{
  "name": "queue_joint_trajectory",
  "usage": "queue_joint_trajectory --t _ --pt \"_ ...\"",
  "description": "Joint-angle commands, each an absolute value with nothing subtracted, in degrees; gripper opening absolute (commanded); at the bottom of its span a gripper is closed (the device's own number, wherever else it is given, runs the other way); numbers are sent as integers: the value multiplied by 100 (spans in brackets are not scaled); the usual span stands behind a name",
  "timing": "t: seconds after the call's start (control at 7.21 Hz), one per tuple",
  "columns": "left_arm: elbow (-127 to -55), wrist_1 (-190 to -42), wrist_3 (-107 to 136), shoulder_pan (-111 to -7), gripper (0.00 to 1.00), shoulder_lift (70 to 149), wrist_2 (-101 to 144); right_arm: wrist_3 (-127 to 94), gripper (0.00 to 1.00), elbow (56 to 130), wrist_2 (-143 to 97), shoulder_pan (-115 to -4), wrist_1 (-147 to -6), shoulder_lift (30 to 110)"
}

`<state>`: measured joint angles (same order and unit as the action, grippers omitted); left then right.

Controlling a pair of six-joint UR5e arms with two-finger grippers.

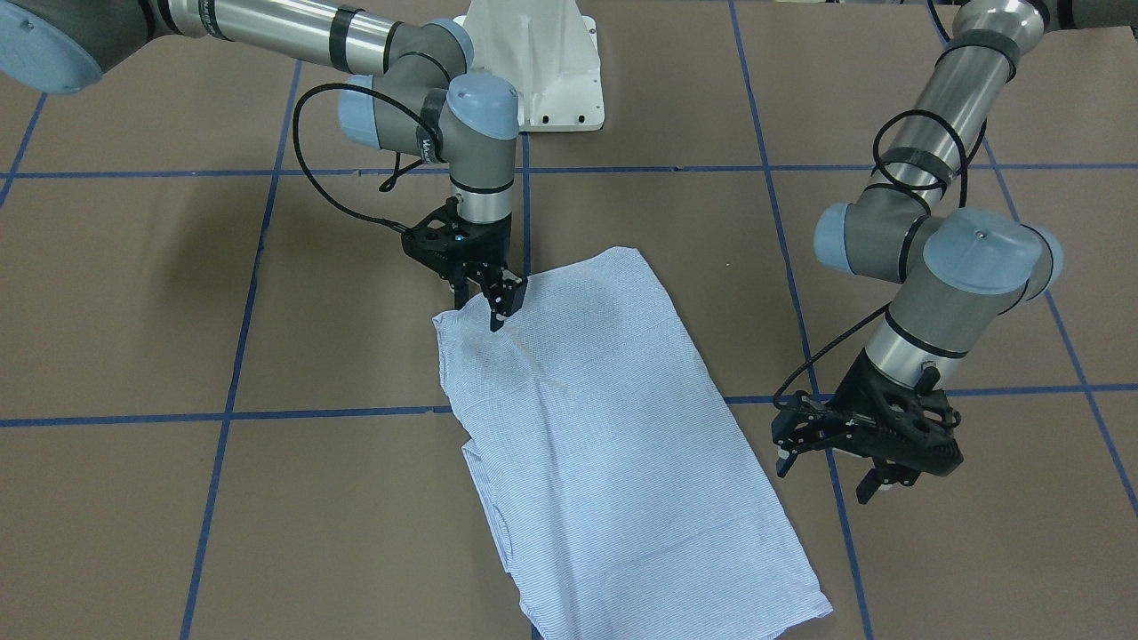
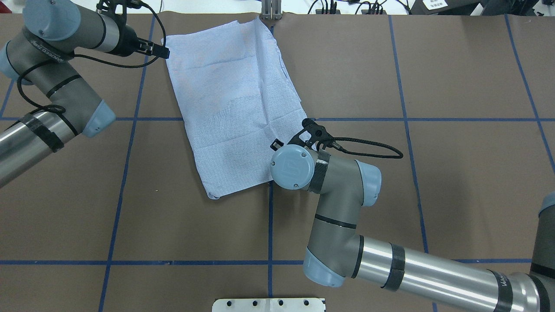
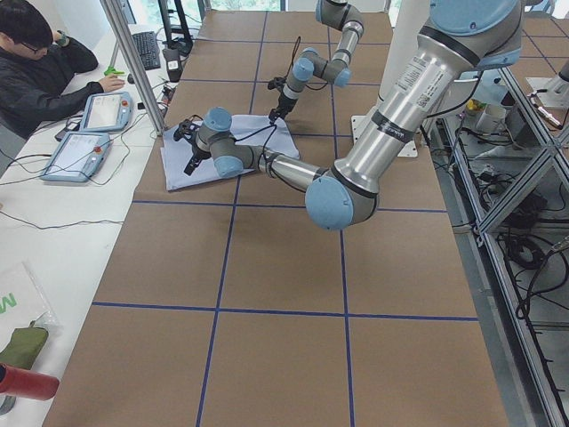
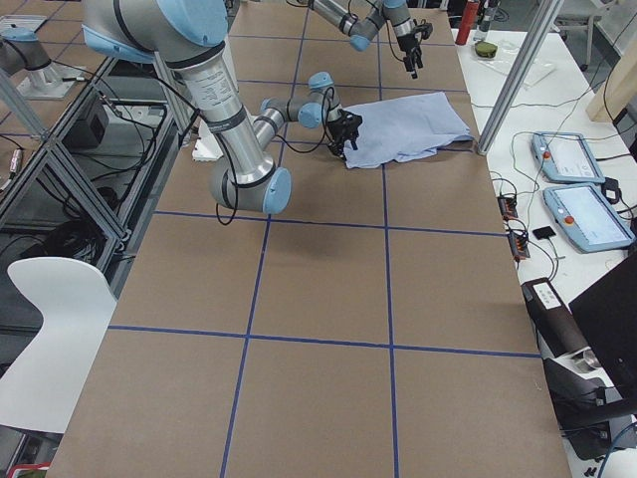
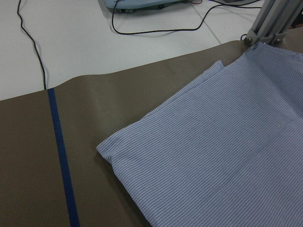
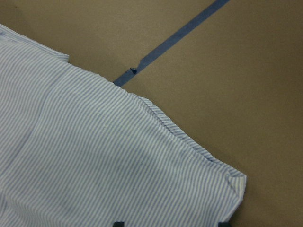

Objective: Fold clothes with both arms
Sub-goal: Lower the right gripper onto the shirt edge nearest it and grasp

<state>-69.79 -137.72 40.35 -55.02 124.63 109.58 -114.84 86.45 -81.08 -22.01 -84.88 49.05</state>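
Observation:
The blue-and-white striped shirt [image 1: 605, 418] lies flat on the brown table, folded into a long rectangle; it also shows in the overhead view [image 2: 230, 104]. My right gripper [image 1: 481, 305] is open and stands low over the shirt's corner nearest the robot. In the right wrist view that corner [image 6: 142, 170] fills the frame, with both fingertips [image 6: 118, 223] wide apart at the bottom edge. My left gripper [image 1: 825, 476] is open and empty, just off the shirt's side edge near its far corner [image 5: 109, 149]. In the overhead view my left gripper [image 2: 161, 50] is beside that corner.
Blue tape lines [image 1: 356, 413] cross the brown table. The white pedestal base [image 1: 542, 62] stands at the robot's side. The shirt's far end reaches the table edge by a metal post [image 2: 269, 8]. An operator [image 3: 36, 71] sits there with control pendants [image 3: 107, 111] and cables.

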Motion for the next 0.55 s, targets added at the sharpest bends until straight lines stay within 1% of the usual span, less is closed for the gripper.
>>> queue_joint_trajectory --t 0.0,0.14,0.28,0.42 --pt "-6979 -13772 4034 -5502 100 12454 10951 -11496 58 8526 -7928 -2145 -8490 4800" --pt "-6979 -13772 4025 -5502 100 12437 10960 -11505 58 8325 -7928 -2145 -8490 4651" --pt "-6979 -13772 4025 -5502 100 12437 10960 -11496 61 8254 -7928 -2145 -8490 4589" --pt "-6979 -13764 4025 -5502 100 12437 10960 -11505 57 8253 -7928 -2145 -8499 4553"
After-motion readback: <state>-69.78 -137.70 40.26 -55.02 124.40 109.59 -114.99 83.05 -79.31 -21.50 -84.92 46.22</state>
